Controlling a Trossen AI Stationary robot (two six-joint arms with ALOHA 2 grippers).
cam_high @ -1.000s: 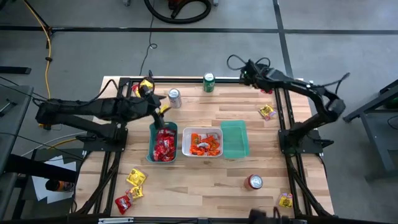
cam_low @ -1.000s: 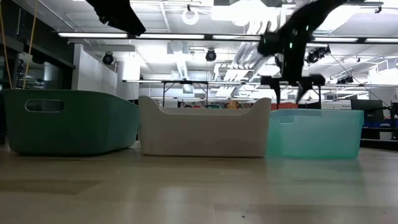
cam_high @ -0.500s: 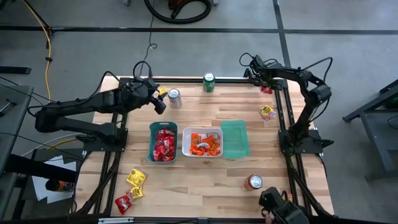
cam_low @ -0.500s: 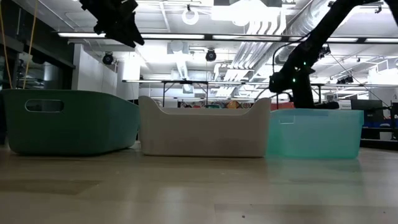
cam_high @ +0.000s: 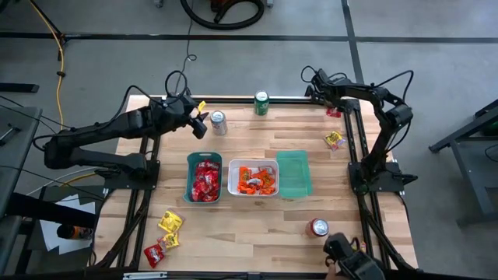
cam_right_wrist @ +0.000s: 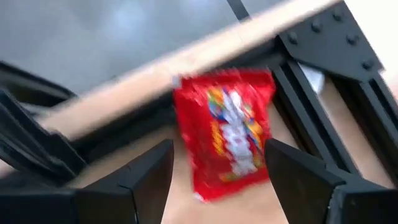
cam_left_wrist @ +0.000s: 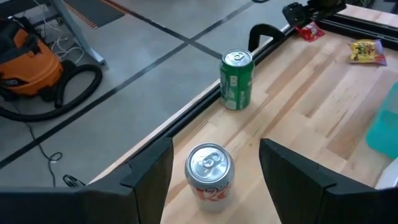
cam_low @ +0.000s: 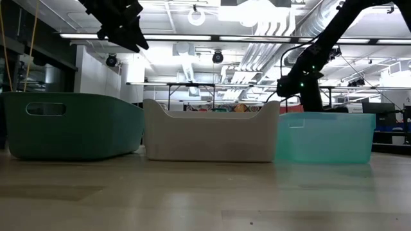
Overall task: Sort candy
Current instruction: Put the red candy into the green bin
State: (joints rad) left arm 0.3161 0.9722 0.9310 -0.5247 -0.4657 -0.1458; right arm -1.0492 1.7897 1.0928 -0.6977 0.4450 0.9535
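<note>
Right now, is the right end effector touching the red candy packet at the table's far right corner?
Apart. The right wrist view shows the red packet lying ahead, between the open fingers of the right end effector, with a gap on each side.

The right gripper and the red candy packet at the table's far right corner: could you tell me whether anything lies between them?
Nothing does. In the right wrist view the red candy packet shows straight ahead between the open fingers of the right gripper, with only bare wood and black frame around it.

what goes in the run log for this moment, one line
left gripper: open, high above table, short of silver can | right gripper: open, over red candy packet on frame at table's back right corner
</note>
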